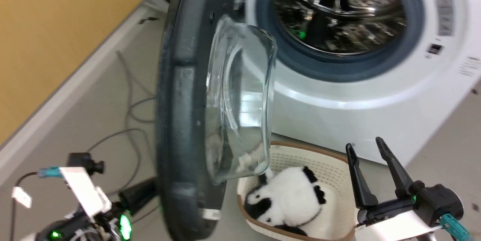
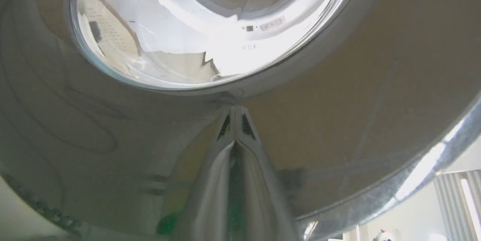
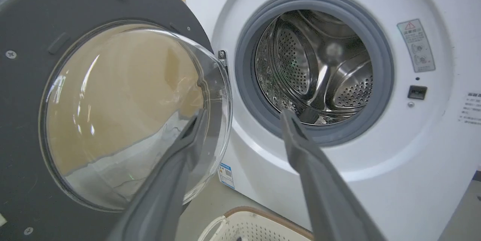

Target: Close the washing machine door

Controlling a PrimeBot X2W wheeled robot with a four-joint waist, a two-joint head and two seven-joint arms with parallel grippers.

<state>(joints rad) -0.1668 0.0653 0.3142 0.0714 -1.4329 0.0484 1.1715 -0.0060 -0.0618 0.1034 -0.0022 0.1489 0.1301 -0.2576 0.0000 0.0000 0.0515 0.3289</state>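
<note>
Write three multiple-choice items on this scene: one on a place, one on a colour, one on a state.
1. The plush toy lies: A in the basket; B on a shelf; C on a chair.
2. The ring around the drum is: A red; B grey; C yellow.
3. The washing machine door is: A latched shut; B swung open; C lying on the floor.

Key: 1 A, the basket's perforated wall surrounds it. 2 B, the right wrist view shows it grey. 3 B, it stands edge-on in the head view, leaving the drum exposed.
</note>
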